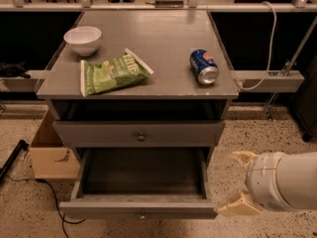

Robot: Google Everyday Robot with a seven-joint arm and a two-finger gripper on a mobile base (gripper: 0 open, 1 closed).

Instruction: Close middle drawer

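Note:
The middle drawer (138, 208) is a wide grey drawer with a small round knob, pulled far out and empty inside. Above it, the grey drawer nearest the tabletop (141, 133) stands slightly out. The lowest drawer is hidden under the open one. My gripper (229, 183) is low at the right, just beside the right end of the middle drawer's front. It is open and empty, with one beige finger (243, 157) above and the other by the drawer's front corner. I cannot tell whether the lower finger touches the corner.
On the grey tabletop (163, 48) are a white bowl (82, 38), a green chip bag (113, 73) and a blue soda can (203, 66) on its side. A cardboard box (49, 150) and a black cable (49, 192) lie on the speckled floor to the left.

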